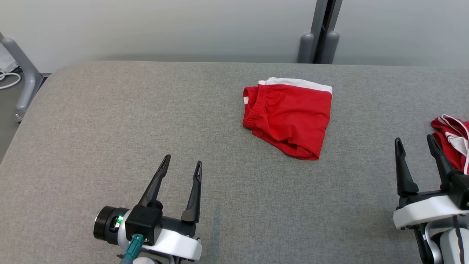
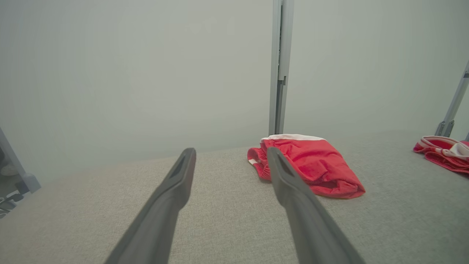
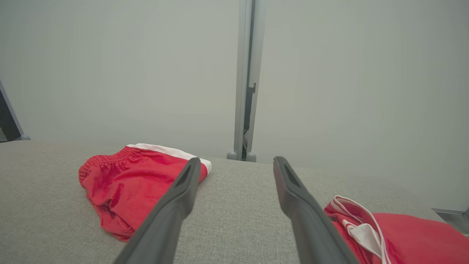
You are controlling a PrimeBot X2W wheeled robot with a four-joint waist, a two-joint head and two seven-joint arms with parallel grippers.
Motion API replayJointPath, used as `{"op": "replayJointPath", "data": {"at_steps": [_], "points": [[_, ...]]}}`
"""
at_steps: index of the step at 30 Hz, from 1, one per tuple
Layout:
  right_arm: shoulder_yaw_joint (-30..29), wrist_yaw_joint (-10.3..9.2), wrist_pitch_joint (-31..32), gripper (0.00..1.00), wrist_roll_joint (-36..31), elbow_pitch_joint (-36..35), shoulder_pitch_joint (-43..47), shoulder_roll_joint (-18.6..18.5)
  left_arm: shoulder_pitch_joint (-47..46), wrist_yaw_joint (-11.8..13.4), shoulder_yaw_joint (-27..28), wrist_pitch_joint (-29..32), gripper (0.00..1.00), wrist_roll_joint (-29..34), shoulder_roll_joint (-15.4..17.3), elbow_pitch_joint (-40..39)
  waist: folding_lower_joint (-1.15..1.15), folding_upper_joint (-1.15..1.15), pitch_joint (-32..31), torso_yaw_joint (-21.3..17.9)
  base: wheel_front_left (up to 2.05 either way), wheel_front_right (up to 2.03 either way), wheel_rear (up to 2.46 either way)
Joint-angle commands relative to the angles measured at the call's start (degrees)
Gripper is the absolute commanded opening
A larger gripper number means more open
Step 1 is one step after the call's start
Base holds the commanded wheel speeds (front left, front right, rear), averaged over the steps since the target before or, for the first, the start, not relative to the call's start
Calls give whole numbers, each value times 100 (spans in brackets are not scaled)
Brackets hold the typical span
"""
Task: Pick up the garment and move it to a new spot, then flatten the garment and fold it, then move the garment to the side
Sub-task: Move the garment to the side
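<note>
Both pairs of jaws stand spread wide with nothing between them. The left gripper hovers over the near-left part of the grey padded surface, its fingers pointing toward the far edge. The right gripper is at the near right, its outer finger just beside a crumpled red garment with white trim, which lies at the surface's right edge. The folded red shorts lie flat right of centre, toward the far edge and well apart from both grippers. Their white band runs along the far side and the elastic waistband faces left. Behind the far edge rises a pale wall with a grey post.
</note>
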Motion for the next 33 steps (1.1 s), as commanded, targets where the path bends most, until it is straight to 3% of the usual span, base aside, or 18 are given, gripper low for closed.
{"op": "replayJointPath", "data": {"at_steps": [1,11,16,24,33], "points": [[-3,-1,-24,100,-23,42,23,-24,-71,-2,3,-7,100,0,20,12,0,0,-2,5,0,0,0],[-50,-1,-24,100,-38,123,45,-31,-38,-12,-12,-7,100,-30,19,1,0,0,-20,35,0,0,0],[320,-1,-24,100,527,343,-150,-119,-113,-1,-53,-7,100,-46,20,-26,0,0,81,83,0,0,0],[1311,-1,1071,100,2338,967,-994,-749,-320,-28,-129,-7,100,2,20,-7,0,0,448,300,0,0,0],[1416,-1,2792,100,4458,1425,-1905,-1124,-617,48,-316,-7,100,-129,19,-62,0,0,942,719,0,0,0]]}}
